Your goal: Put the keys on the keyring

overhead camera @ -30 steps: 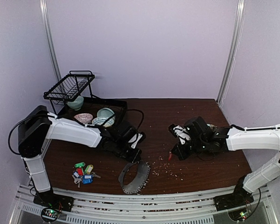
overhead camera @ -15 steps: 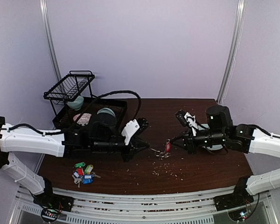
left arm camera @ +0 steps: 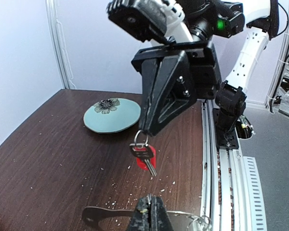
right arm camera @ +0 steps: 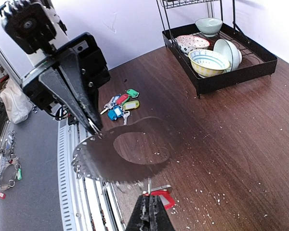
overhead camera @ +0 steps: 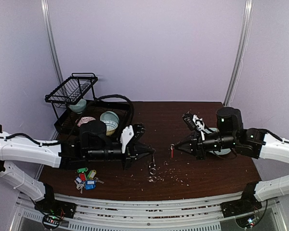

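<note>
Overhead rear view; opposed wrist close-ups.

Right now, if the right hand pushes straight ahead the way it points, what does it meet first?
Probably the keyring, held up by the left hand just ahead of the red-tagged key; depth is unclear.

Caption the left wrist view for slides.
Red-tagged silver key hangs from shut jaws of the right arm near a flat silver-grey keyring.

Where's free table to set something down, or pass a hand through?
Free: back centre of the table, right of the dish rack; also the front right corner. Crowded: the middle, where the left gripper with the keyring faces the right gripper with the red-tagged key; loose keys front left.
</note>
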Controlling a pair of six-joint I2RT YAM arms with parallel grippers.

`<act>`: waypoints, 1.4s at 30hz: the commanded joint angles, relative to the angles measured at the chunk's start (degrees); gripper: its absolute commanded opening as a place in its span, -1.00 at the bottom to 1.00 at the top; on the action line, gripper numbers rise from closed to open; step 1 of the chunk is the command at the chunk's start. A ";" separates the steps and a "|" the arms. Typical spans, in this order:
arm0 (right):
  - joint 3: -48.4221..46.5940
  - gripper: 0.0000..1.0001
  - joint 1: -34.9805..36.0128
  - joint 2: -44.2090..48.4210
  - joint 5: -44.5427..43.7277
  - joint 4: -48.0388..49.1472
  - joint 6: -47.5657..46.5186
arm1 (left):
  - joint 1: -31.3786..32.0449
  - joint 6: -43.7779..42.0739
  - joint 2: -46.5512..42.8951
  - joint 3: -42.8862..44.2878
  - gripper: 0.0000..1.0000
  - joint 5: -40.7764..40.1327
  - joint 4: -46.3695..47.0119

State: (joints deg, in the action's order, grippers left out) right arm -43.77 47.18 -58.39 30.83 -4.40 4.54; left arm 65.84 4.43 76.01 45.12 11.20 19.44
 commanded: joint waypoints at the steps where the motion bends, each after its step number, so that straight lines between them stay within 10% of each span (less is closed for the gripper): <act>1: 1.38 -1.00 0.15 -3.09 -5.36 -3.19 1.24 | 0.25 -0.68 -1.51 0.77 -1.00 2.65 6.26; 17: 1.87 -1.00 2.20 -0.31 8.49 2.31 3.13 | 1.64 -25.71 -6.01 1.45 -1.00 8.62 1.16; 28: -11.95 -1.00 7.57 -0.49 4.94 -8.45 -2.93 | 14.73 -59.16 -5.87 9.44 -1.00 -16.88 -9.84; 42: -13.85 -1.00 8.44 -0.69 4.68 -10.15 -7.03 | 15.02 -59.19 -5.53 10.09 -1.00 -17.06 -9.15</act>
State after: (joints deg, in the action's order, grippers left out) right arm -56.47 55.27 -59.31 35.22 -13.19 -1.17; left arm 80.79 -54.52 70.83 54.33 -4.80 6.39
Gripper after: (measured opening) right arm 0.005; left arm 0.007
